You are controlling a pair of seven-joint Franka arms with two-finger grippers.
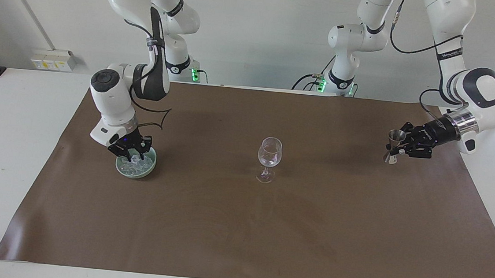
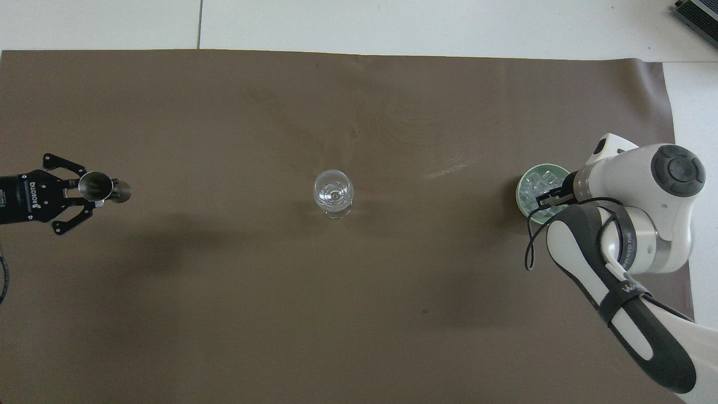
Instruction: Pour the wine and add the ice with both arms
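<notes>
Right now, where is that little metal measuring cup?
In the facing view the metal measuring cup is clamped in the left end effector, held well above the brown mat at the left arm's end of the table.

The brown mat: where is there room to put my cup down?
Plenty on the brown mat, farther from the robots than the wine glass. Also between the glass and the green bowl, where the right claw crowds, and between the glass and the left claw's jigger.
</notes>
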